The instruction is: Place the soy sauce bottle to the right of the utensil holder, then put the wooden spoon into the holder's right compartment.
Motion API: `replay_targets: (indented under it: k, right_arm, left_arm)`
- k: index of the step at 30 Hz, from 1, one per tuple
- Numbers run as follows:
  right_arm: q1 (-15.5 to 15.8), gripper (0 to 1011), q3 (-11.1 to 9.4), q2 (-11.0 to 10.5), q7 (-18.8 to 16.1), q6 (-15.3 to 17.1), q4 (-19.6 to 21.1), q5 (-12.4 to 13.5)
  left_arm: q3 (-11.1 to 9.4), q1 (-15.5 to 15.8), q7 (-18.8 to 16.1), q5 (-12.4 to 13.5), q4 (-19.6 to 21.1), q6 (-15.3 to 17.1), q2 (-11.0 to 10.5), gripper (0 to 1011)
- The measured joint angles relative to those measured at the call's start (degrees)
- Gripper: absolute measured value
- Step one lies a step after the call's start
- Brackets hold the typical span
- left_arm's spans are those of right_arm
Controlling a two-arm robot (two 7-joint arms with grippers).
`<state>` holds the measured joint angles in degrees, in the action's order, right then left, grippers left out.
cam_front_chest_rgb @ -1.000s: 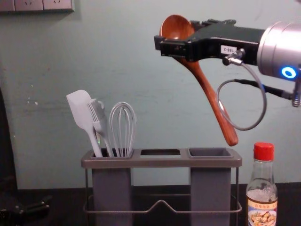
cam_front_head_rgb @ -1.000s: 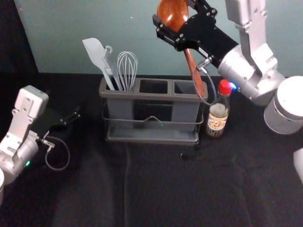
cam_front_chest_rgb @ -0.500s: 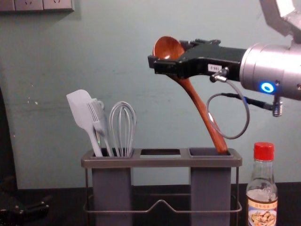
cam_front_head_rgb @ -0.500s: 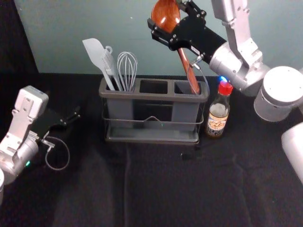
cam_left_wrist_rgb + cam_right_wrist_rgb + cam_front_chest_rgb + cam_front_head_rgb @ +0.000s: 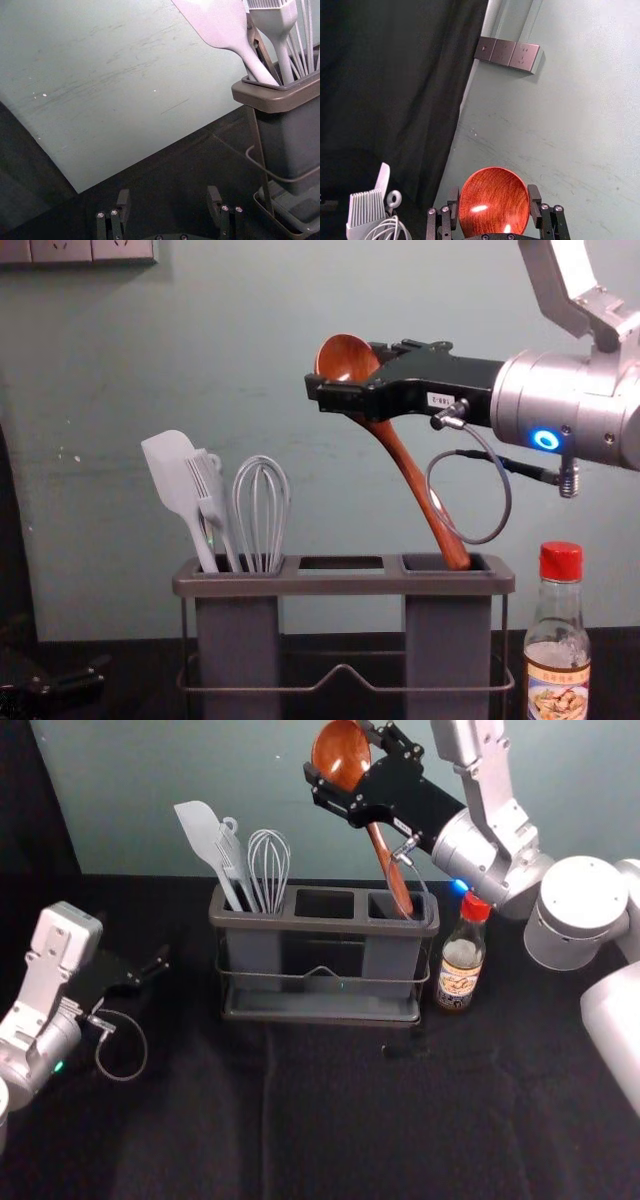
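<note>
Red-capped, the soy sauce bottle (image 5: 458,982) stands at three o'clock of the utensil holder (image 5: 290,923) in the head view, so that part looks done; the left hand (image 5: 160,963) is parked at nine o'clock. Left wrist view: it is open. Right wrist view: the right hand (image 5: 494,192) grips the wooden spoon (image 5: 492,205) by its broad end. Chest view: the handle (image 5: 420,485) slants towards five o'clock, tip at the mouth of the right compartment (image 5: 447,640); lowering and release remain.

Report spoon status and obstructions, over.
Right pincer shut on wooden spoon, handle down at mouth of right compartment. Left pincer open, left of holder. Spatula, whisk in left compartment, clear of spoon.
</note>
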<state>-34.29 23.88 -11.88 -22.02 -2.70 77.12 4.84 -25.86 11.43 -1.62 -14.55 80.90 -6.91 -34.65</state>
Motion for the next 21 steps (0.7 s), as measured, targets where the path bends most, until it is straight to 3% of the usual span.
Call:
replay_targets:
  k: [8, 14, 21]
  right_arm:
    - [0.94, 840, 0.12, -0.33, 0.00, 0.44, 0.32, 0.53]
    - [2.94, 840, -0.29, -1.73, 0.04, 3.18, 3.91, 1.20]
    - [5.92, 840, -1.29, -4.55, -0.11, 7.37, 10.80, 2.33]
  left_arm:
    - [0.00, 0.00, 0.00, 0.00, 0.00, 0.00, 0.00, 1005]
    - [0.00, 0.00, 0.00, 0.00, 0.00, 0.00, 0.00, 1005]
    - [0.00, 0.00, 0.00, 0.00, 0.00, 0.00, 0.00, 1005]
